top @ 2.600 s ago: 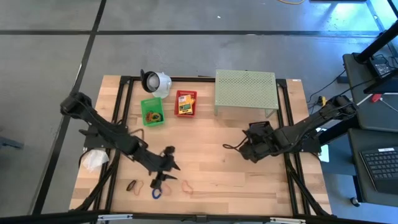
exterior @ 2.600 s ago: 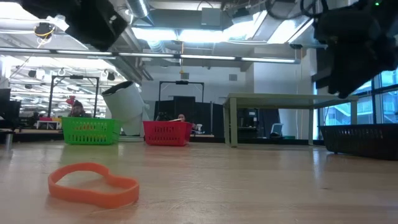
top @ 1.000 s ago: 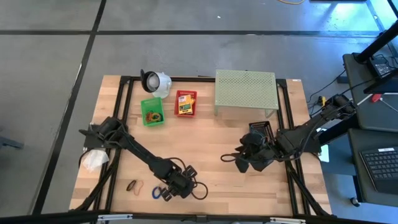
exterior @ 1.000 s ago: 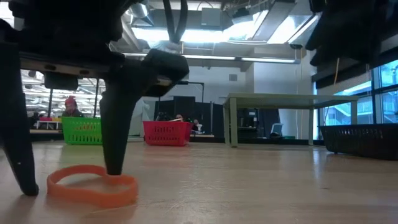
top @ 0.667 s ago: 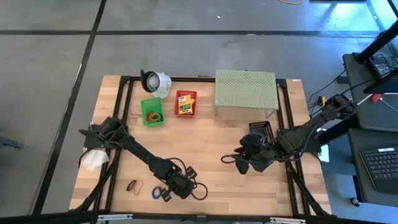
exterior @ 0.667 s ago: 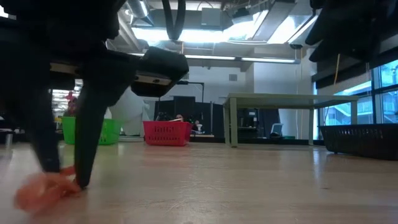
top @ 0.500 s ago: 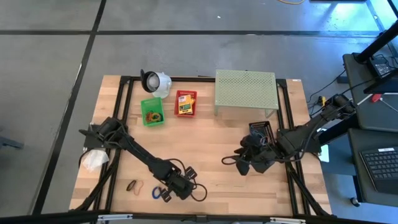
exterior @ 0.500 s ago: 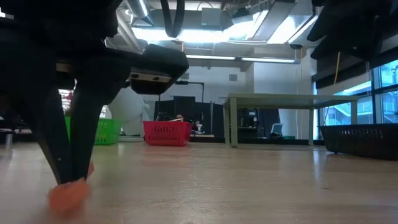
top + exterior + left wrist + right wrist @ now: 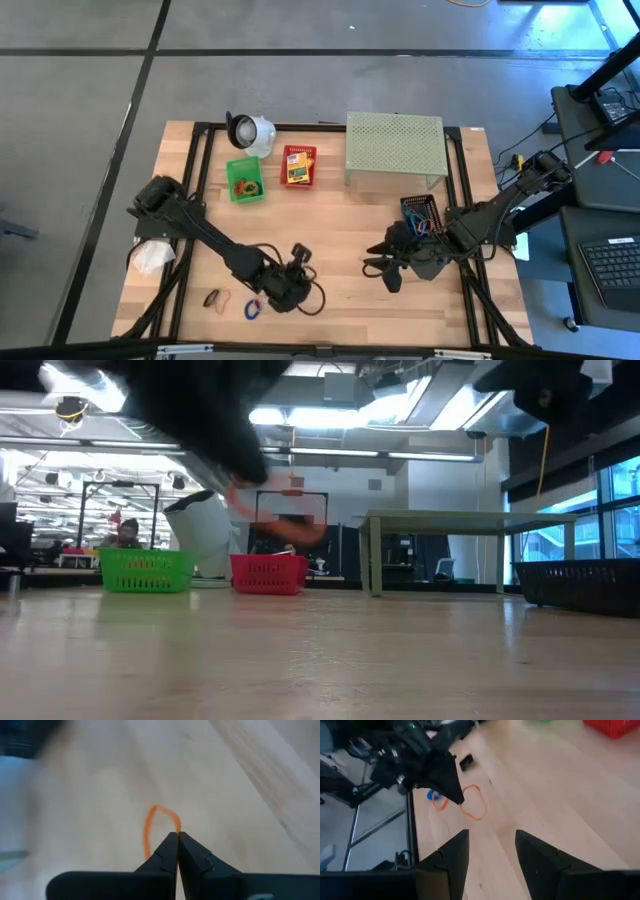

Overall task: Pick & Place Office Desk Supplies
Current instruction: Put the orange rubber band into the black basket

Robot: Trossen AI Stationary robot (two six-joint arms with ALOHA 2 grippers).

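Now off the table: orange rubber band [image 9: 161,827] clamped in left claw [image 9: 177,836].

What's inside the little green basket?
In the high view, the green basket holds a small tangle of rubber bands, orange and dark ones on top. Whatever lies beneath them is covered. In the low view, its wall hides everything inside.

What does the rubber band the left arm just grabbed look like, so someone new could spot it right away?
Start at the wooden table's near edge, where the left gripper has its jaws shut. Hanging from them, lifted off the wood, is a thin orange rubber band pulled into a loop. The blue band and the dark band close by lie flat on the table; only the orange one is held.
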